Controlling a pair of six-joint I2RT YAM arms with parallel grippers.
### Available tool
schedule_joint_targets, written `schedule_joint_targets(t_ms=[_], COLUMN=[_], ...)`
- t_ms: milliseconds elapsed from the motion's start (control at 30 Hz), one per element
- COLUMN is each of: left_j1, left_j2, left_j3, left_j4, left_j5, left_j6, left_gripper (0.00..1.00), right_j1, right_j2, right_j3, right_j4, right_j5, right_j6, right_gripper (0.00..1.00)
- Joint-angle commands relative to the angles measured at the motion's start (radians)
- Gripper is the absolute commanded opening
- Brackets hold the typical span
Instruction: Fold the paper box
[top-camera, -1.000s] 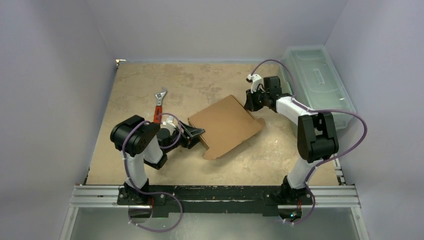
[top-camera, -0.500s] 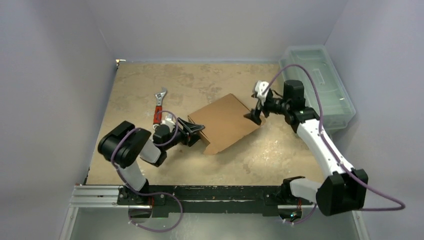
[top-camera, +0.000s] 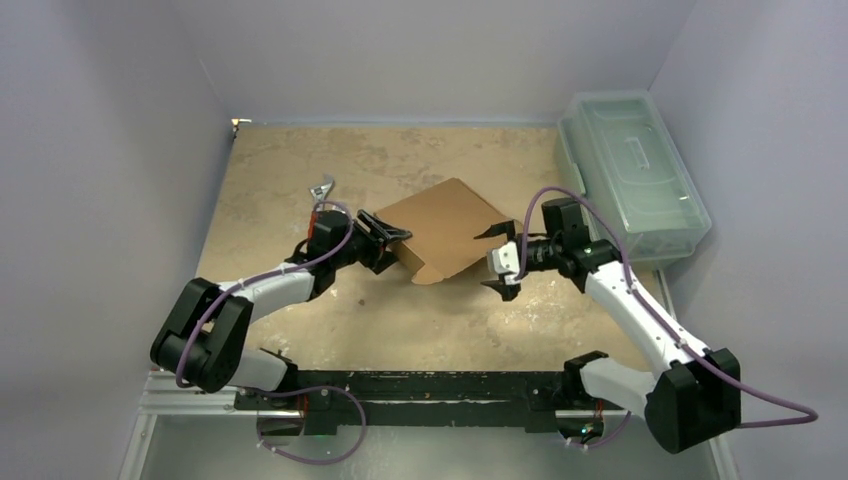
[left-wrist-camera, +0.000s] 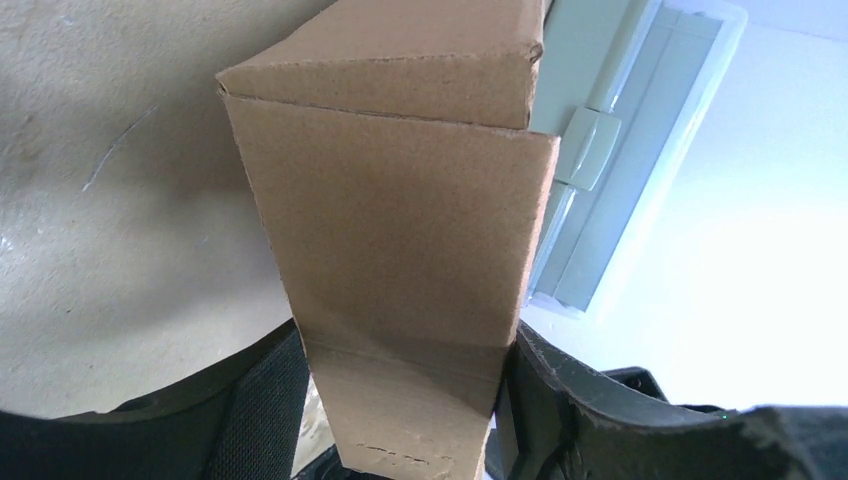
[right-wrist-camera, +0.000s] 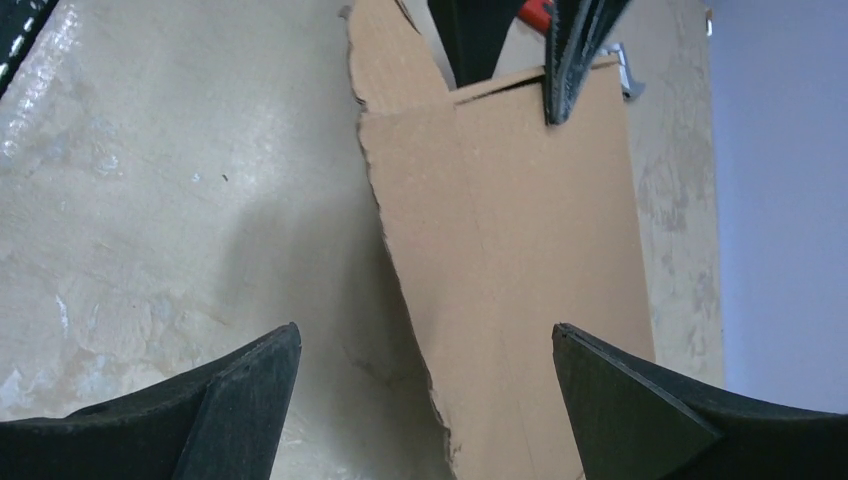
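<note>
I read the box (top-camera: 445, 225) as lying near the middle of the table (top-camera: 290, 150), turned diagonal to the table's edges. One corner points to the far side and one to the near side. The longer edges run from near-left to far-right, and a plain brown face is up. Count: one box, one wrench (top-camera: 322, 188), one bin (top-camera: 632, 170), two grippers. The left gripper (top-camera: 388, 240) is at the box's left corner. In the left wrist view both fingers (left-wrist-camera: 262, 400) press the sides of a narrow cardboard panel, so I log it as clamped on the box, which extends straight away from the palm toward the bin. The right gripper (top-camera: 483, 262) is at the box's near-right edge with its fingers (right-wrist-camera: 235, 400) spread wide. In the right wrist view the box lies ahead of the two tips, in line with the gap between them, and touches neither. A shadow lies on the table beneath the near edge of the box; whether that edge is off the table I cannot tell. The wrench lies just beyond the left wrist, partly hidden by it. The bin stands at the far-right side, well apart from the box.
</note>
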Motion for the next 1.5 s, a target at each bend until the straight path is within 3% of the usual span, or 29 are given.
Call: schedule_joint_targets(t_ms=[0,400,733,1000,1300,1467], left_j1=[0.006,0.007,0.007,0.009,0.017,0.025], left_j2=[-0.014,-0.072,-0.089,-0.094,-0.113,-0.128], left_j3=[0.025,0.08,0.057,0.028,0.002,0.003], left_j4=[-0.103,-0.107,-0.069,-0.019,0.017,0.026], left_j5=[0.009,0.021,0.033,0.042,0.053,0.065], left_j6=[-0.07,-0.147,-0.178,-0.194,-0.214,-0.22], left_gripper=[0.19,0.18,0.18,0.18,0.22,0.37], right_j1=[0.07,0.149,0.181,0.213,0.223,0.223], right_j2=[-0.045,0.004,0.12,0.186,0.173,0.161], right_j3=[-0.081,-0.275,-0.437,-0.471,-0.489,-0.491], right_j4=[0.199,0.768,1.261,1.409,1.416,1.431], right_j5=[0.107,0.372,0.428,0.474,0.466,0.464], right_j6=[0.03,0.122,0.171,0.175,0.19,0.233], right_gripper=[0.99,0.99,0.99,0.94,0.62,0.58])
